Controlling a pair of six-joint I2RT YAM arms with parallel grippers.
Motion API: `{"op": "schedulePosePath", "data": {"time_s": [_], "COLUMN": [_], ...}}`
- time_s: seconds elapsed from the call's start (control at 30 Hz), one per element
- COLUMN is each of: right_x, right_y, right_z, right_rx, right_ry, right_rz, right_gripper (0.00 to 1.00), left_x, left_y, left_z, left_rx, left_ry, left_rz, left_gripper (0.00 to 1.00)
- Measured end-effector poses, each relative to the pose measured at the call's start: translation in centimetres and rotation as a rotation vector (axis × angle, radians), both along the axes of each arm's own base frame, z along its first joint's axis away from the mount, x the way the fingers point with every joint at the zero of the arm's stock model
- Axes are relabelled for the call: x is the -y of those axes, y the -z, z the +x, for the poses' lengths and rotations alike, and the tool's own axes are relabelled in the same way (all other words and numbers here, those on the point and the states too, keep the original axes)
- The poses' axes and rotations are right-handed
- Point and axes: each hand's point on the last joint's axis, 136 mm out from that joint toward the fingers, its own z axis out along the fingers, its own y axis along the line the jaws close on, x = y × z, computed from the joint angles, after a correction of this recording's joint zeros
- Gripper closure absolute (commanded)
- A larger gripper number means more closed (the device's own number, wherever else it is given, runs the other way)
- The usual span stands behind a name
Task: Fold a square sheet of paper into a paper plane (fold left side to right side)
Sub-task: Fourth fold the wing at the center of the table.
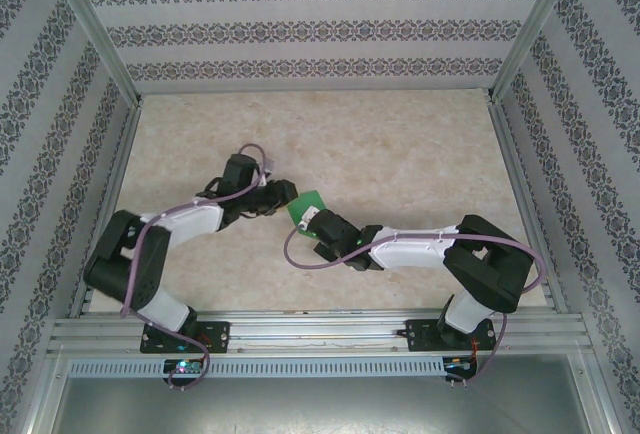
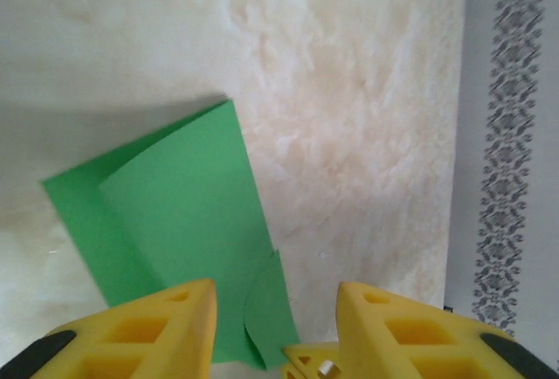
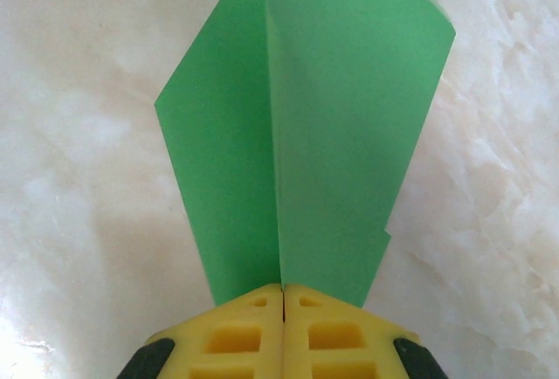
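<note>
Over the middle of the counter (image 1: pixel 400 144), top camera first: the square sheet of paper (image 1: pixel 304 208) is just a small green patch with its point hidden under the right gripper. The left gripper (image 1: pixel 279 199) comes at the sheet from its left side and the right gripper (image 1: pixel 313 222) from its near right corner, both right up against it. Can't tell from up here who's got hold of what, it's too small.

Left wrist cam: the sheet (image 2: pixel 175 213) lies on the counter (image 2: pixel 349 91) just past the fingers. It's doubled over, one flap on top of the other, with the lower layer poking out along the sheet's left edge. The fold looks soft and rounded to me, not pressed into a crisp crease. So my read is well on the way: the nose is already folded, the left-over-right fold is roughly laid but not flattened, and the wings are left to do. The left gripper (image 2: pixel 275 296) has its jaws a moderate way apart, with the sheet's near edge and a curled corner sitting in the gap. That's way too much gap to pinch thin paper, so I'd say it isn't holding anything.

Right wrist cam: same loose half-fold on the sheet (image 3: pixel 306 117), with the top flap's edge running straight up the middle. The right gripper (image 3: pixel 283 292) is closed all the way, fingers pressed together. The sheet fans out right from the tips, so it looks pinched at its near end.
</note>
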Motion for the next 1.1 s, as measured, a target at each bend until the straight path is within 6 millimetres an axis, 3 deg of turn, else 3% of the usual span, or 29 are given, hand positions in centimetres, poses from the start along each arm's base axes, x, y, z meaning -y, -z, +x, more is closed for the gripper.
{"op": "schedulePosePath", "data": {"time_s": [0.17,0.3,0.63,1.1], "right_x": [-0.2,-0.2,0.8,2.1], "right_y": [0.2,-0.2,-0.3,-1.1], "right_z": [-0.2,-0.3,-1.0,-1.0], "right_rx": [-0.07,-0.157,-0.421,-0.658], "right_ry": [0.009,0.026,0.089,0.168], "right_rz": [0.062,0.161,0.415,0.709], "right_gripper": [1.0,1.0,1.0,1.0], "left_x": [-4.6,-5.9,-5.2,-0.7], "left_y": [-2.5,-2.7,0.3,2.8], "left_z": [-0.2,-1.2,-3.5,-5.7], "left_rx": [0.053,0.046,-0.055,-0.141], "left_ry": [-0.091,-0.1,-0.038,0.094], "left_rz": [0.008,0.032,0.017,0.018], "left_gripper": [0.57,0.57,0.59,0.59]}}
